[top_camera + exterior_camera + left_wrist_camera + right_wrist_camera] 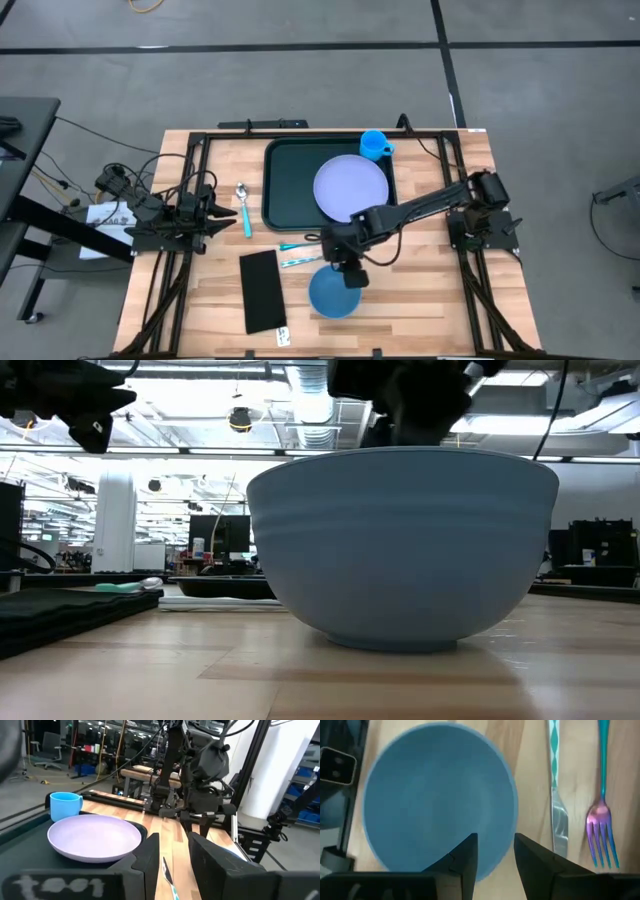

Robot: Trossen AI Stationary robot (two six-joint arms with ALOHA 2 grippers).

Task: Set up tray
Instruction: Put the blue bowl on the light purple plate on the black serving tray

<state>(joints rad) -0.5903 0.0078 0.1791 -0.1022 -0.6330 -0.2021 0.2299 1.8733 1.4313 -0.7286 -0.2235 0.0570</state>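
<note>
High view: the tray [282, 185] is seen at 12 o'clock of the table [420, 300], already loaded with a lavender plate [350, 186] and a blue cup [374, 145] at its 1 o'clock corner. A blue bowl [332, 293] is left at 6 o'clock, off the tray; the right gripper [349, 276] is poised over its rim. Spoon [243, 205], knife [297, 261], fork [295, 244] and black rectangle [263, 291] are also left on the wood. The left gripper [222, 217] is parked at 9 o'clock.

Low view: the bowl is seen resting on the table, not lifted.

Left wrist view: left fingers [151, 851] are seen narrowly parted, nothing held.

Right wrist view: right fingers [465, 856] are seen narrowly apart, straddling the bowl's rim, not yet closed on it.

Roughly half is judged done.
</note>
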